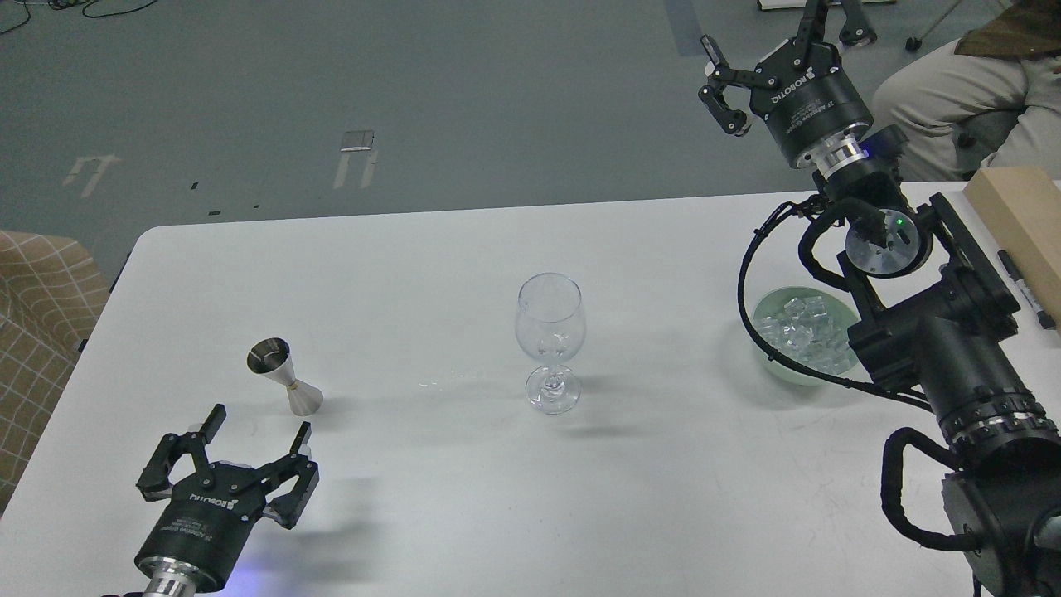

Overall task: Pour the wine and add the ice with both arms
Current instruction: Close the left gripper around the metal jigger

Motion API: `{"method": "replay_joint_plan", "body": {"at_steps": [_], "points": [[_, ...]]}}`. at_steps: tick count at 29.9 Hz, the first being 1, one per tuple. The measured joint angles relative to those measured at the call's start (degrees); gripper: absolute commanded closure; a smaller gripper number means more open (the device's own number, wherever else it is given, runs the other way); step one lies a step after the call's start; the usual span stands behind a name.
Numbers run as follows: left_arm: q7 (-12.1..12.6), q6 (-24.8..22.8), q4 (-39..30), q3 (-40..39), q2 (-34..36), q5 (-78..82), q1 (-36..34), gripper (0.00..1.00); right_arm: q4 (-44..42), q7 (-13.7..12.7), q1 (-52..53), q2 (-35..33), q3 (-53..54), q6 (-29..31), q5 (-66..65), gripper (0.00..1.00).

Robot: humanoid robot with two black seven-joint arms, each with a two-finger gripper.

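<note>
A clear stemmed wine glass (549,342) stands upright at the table's middle; I cannot tell if it holds liquid. A steel jigger (283,376) stands upright left of it; its contents do not show. The ice (806,330) lies heaped in a pale green bowl (766,311) at the right, partly hidden behind my right arm. My left gripper (259,424) is open and empty, just in front of the jigger. My right gripper (775,37) is open and empty, raised high beyond the table's far edge, above and behind the bowl.
A wooden box (1019,217) and a black marker (1026,288) lie at the table's right edge. A seated person (953,91) is behind the far right corner. A checked cushion (37,332) is off the table's left side. A small wet spot (433,383) is left of the glass.
</note>
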Motion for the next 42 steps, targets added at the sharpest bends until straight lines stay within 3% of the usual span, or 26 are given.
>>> {"method": "replay_joint_plan", "body": {"at_steps": [28, 42], "points": [[-0.4, 4.5, 9.4, 1.2, -3.6, 0.1, -10.8, 0.02, 0.0, 0.0, 0.0, 0.0, 0.1, 0.0, 0.0, 0.0], [-2.6, 5.3, 13.2, 0.6, -3.6, 0.1, -13.7, 0.02, 0.0, 0.0, 0.0, 0.0, 0.1, 0.0, 0.0, 0.0]]}}
